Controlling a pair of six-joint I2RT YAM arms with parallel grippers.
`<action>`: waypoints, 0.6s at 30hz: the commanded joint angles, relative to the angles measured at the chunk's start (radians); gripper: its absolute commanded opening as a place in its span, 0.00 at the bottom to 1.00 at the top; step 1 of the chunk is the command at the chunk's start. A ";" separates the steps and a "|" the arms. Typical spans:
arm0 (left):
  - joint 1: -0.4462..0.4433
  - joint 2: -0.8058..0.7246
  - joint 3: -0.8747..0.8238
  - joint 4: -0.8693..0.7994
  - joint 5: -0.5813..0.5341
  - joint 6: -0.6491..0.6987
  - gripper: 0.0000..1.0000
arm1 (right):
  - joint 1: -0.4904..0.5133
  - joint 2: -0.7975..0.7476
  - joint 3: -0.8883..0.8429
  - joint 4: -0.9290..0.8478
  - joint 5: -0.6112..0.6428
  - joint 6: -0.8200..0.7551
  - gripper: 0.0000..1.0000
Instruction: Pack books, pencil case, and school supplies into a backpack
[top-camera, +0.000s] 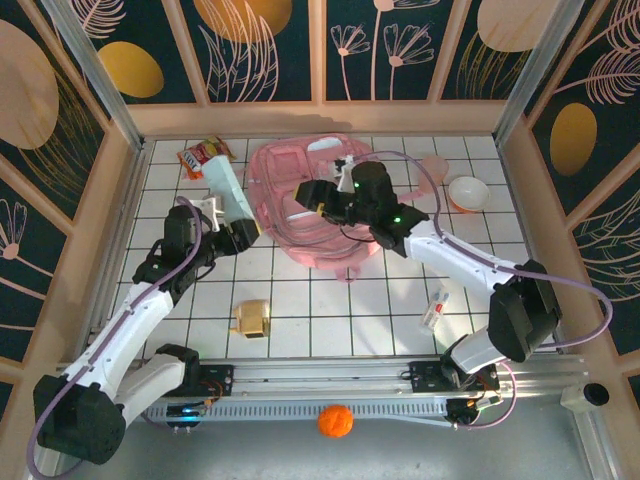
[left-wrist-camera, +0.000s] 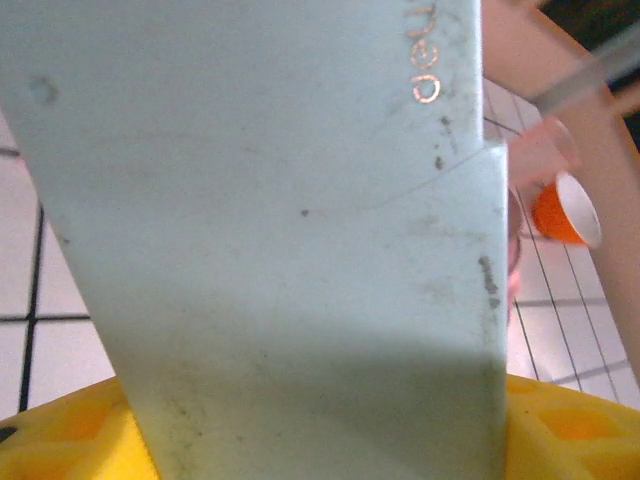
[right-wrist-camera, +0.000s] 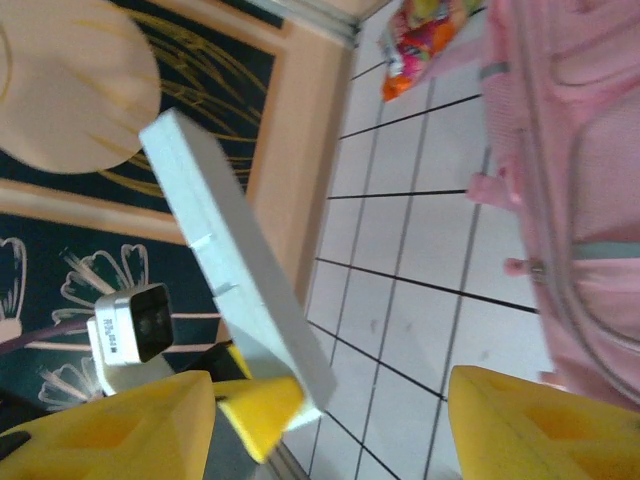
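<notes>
The left pincer (top-camera: 238, 233) is clamped on the near end of the flat, pale mint-green rectangular pencil case (top-camera: 222, 188). It holds the case off the bench (top-camera: 330, 300) at a tilt, the free end pointing toward the far-left corner. In the left wrist view the pouch stands between the yellow fingers (left-wrist-camera: 60, 445). The right pincer (right-wrist-camera: 332, 380) has its jaws wide apart with nothing between them, and it hangs over the left part of the large glossy pink backpack (top-camera: 320, 235). The backpack lies flat against the middle of the far edge.

The pencil case is just beside the backpack's left side and not yet inside, so the step in hand looks like packing the case. The next move calls for passing it to the right pincer. The free pincer would likely need to close on the case before the left one lets go. Whether the zip is open I cannot tell.

Two supplies lie on the bench, well apart from the backpack. The small tan-yellow boxy object (top-camera: 250, 318) sits toward the near edge, left of middle. The small white oblong item with red marks (top-camera: 435, 312) sits toward the near edge on the right.
</notes>
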 joint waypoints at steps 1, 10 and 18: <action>0.005 0.023 0.036 0.076 0.148 0.262 0.21 | 0.050 0.004 0.053 0.075 0.098 -0.032 0.63; 0.005 0.038 0.004 0.149 0.270 0.291 0.22 | 0.142 0.058 0.127 0.020 0.218 -0.069 0.62; 0.006 0.041 0.001 0.161 0.307 0.285 0.23 | 0.184 0.160 0.260 -0.115 0.237 -0.148 0.60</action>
